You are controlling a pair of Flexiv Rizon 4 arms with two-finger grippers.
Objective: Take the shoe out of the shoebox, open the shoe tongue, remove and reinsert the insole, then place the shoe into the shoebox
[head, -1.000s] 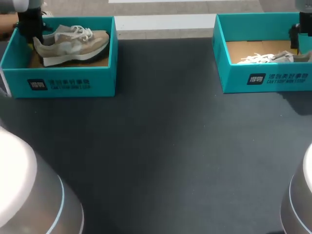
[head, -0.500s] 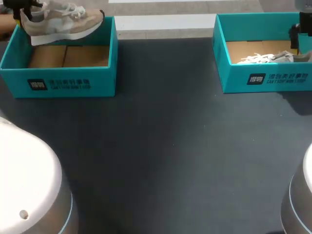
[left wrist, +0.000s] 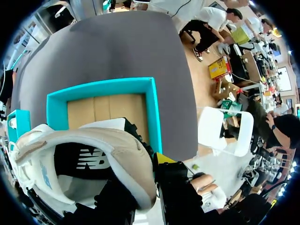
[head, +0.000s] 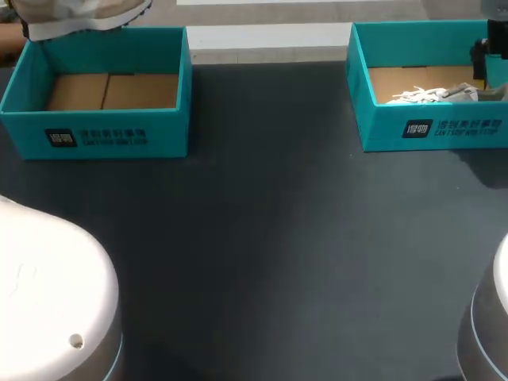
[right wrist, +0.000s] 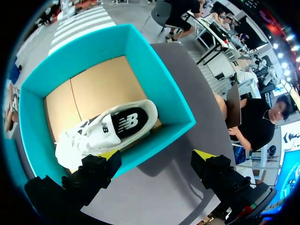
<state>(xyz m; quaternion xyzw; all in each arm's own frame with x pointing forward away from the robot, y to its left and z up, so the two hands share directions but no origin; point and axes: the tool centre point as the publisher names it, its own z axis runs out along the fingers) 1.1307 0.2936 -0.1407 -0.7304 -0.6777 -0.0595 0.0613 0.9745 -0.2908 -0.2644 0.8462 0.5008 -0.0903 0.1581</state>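
left shoebox [head: 163,133] and right shoebox [head: 382,132] carry dark print.

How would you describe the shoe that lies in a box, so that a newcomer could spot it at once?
On the dark table stand two teal boxes, at the far left and far right. The shoe lies on the cardboard floor of the right box, white laces showing. The other shoe hangs above the empty left box instead.

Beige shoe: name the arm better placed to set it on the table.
Left. The left gripper holds the beige shoe above the empty shoebox; the right gripper hangs open at the other shoebox.
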